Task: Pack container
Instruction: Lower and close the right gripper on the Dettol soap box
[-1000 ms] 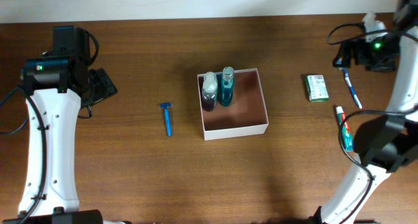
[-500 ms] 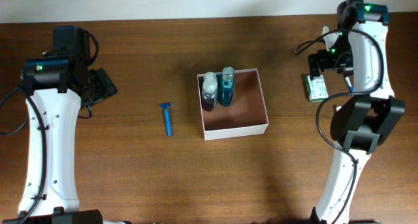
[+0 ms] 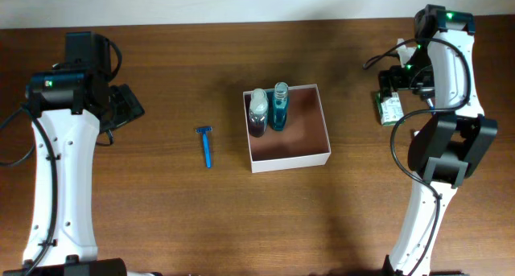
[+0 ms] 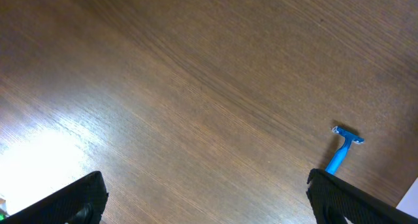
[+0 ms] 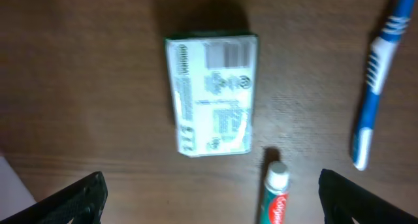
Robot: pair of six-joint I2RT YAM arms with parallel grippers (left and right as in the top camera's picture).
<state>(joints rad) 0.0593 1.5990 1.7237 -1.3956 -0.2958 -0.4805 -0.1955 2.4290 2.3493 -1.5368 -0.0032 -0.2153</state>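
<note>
The container (image 3: 291, 161), a shallow square box with white walls and a pinkish-brown inside, sits mid-table. A purple bottle (image 3: 257, 113) and a teal bottle (image 3: 278, 106) stand in its back left corner. My right gripper (image 5: 212, 201) is open and empty, hovering above a green-and-white carton (image 5: 212, 96), with a toothpaste tube (image 5: 274, 198) between its fingers and a blue toothbrush (image 5: 379, 87) to the right. The carton also shows in the overhead view (image 3: 390, 109). My left gripper (image 4: 209, 201) is open and empty above bare table, with a blue razor (image 4: 343, 149) by its right finger.
The razor (image 3: 206, 146) lies left of the container in the overhead view. The right arm (image 3: 447, 83) covers the toothbrush and toothpaste from above. The left arm (image 3: 64, 147) stands at the far left. The table's back edge meets a white wall.
My right arm has swung in from the far back right corner to above the carton. The left arm, container, bottles and razor have not moved.
</note>
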